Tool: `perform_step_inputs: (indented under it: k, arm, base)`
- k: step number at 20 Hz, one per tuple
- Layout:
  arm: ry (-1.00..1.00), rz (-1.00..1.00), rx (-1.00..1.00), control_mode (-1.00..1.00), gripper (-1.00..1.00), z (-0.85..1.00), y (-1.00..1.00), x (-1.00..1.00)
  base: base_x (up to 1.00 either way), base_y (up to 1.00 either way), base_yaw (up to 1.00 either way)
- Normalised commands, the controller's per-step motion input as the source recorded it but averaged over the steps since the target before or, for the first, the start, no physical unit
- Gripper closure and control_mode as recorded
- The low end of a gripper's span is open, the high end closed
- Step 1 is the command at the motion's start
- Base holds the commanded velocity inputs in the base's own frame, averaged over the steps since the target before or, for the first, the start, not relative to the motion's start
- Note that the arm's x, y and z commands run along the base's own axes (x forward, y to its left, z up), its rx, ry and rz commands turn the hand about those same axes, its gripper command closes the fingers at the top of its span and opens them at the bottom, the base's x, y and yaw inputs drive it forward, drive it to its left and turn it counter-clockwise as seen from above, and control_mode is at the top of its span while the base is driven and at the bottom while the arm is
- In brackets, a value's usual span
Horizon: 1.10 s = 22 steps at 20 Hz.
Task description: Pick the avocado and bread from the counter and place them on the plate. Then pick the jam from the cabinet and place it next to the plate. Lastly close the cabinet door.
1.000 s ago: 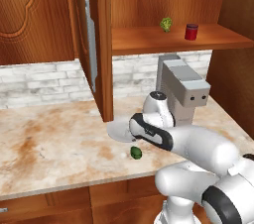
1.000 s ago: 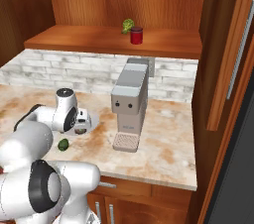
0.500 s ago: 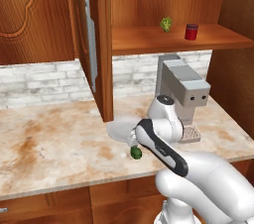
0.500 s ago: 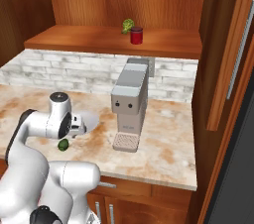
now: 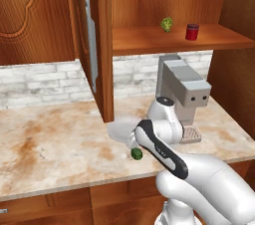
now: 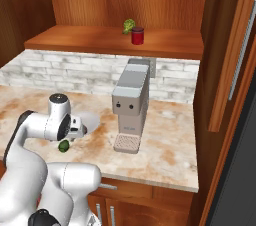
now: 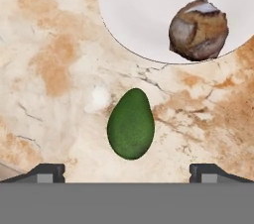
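— Where is the arm?
— Bent low and forward from the base, its dark-banded forearm reaching down, wrist turned downward.
— And the gripper (image 7: pixel 127 171)?
— Pointing straight down, its two dark fingertips (image 7: pixel 47 171) spread wide at the bottom corners of the hand view, holding nothing between them.

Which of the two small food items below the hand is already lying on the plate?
The mottled brown bread lump lies on the round white plate. The smooth dark green avocado lies on the marble-look counter, beside the plate.
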Motion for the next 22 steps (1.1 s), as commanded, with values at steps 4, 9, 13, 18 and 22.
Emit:
perform_step_inputs:
  k: [4, 9, 13, 18, 22]
  arm:
    - [0.09, 0.0, 0.0, -1.0, -1.0, -0.2, 0.04, 0.0]
    - [0.08, 0.0, 0.0, -1.0, -1.0, -0.22, 0.02, 0.0]
    - [0.05, 0.0, 0.0, -1.0, -1.0, -0.19, 0.01, 0.0]
    - [0.04, 0.0, -0.01, -1.0, -1.0, -0.18, 0.02, 0.04]
    - [0.04, 0.0, -0.03, -1.0, -1.0, -0.18, 0.08, 0.1]
  base:
    - [0.0, 0.0, 0.0]
    - [0.0, 0.0, 0.0]
    - [0.0, 0.0, 0.0]
    - [0.0, 0.0, 0.0]
    - [0.0, 0.0, 0.0]
